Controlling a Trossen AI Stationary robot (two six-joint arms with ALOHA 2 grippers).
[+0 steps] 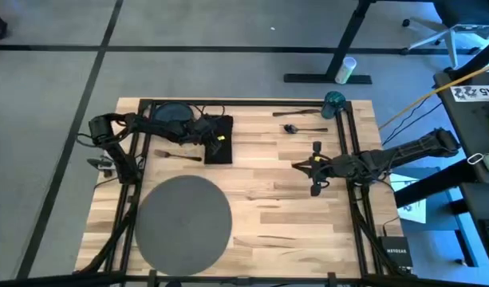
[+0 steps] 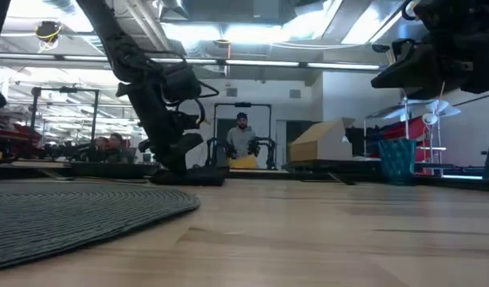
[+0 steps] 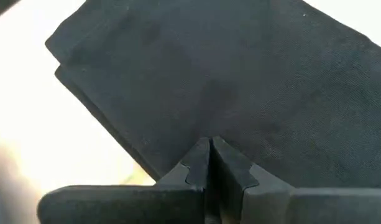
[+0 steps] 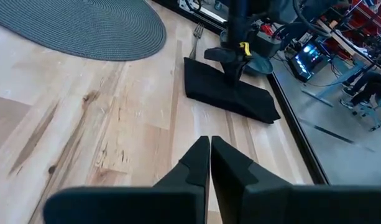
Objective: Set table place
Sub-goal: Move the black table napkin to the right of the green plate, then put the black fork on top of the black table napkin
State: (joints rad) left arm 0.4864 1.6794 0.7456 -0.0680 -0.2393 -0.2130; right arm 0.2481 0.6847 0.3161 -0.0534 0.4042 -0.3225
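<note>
Wood planks of the table [image 1: 292,207] carry the place [image 1: 183,221], a large grey round mat lying near the front edge on my left side, with nothing on it. In the high view my left gripper [image 1: 220,141] is down on the black napkin [image 1: 220,151] at the far left, just beside the dark plate [image 1: 171,118] and near the fork [image 1: 179,155]. My right gripper [image 1: 314,167] waits above bare wood at mid-right; a spoon [image 1: 301,127], a knife [image 1: 294,112] and a teal cup [image 1: 334,101] lie beyond it.

Low view: the left arm reaches down to the napkin; the mat's woven edge fills the foreground.

Left wrist view: my 2 fingers [image 3: 230,171] are pressed together with the napkin's cloth directly beyond them. I cannot confirm cloth is pinched.

Right wrist view: my right fingers [image 4: 196,163] are closed on nothing.

Judged step: picking up the napkin, step 1 of several. The next move calls for a secure pinch, a lift, and transfer beside the mat.
</note>
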